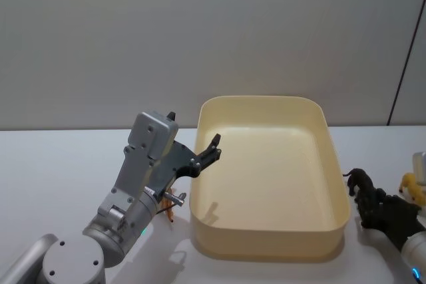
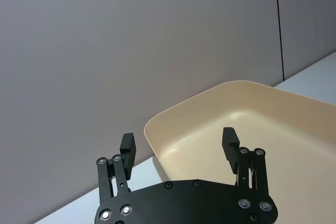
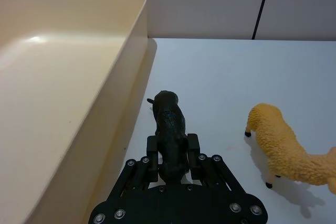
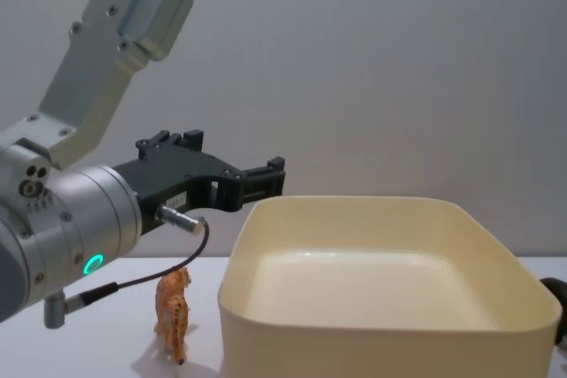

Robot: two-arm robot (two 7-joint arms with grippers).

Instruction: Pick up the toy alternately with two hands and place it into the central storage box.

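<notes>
The central storage box [image 1: 266,101], a large pale cream tub, stands in the middle of the table. Off its right side a black toy animal [image 3: 168,114] stands on the table, and my right gripper [image 3: 172,145] is shut on its near end; the head view shows that gripper [image 1: 365,199] low at the right. My left gripper [image 1: 212,148] is raised over the box's left rim, open and holding nothing, its fingers [image 2: 230,142] spread wide. A small orange tiger toy [image 4: 173,312] stands on the table below the left arm.
A yellow woolly toy animal [image 3: 283,150] stands just right of the black one, close to the right gripper. The box wall [image 3: 126,66] runs close along the black toy's other side. The tiger [image 1: 172,208] is near the box's left front corner.
</notes>
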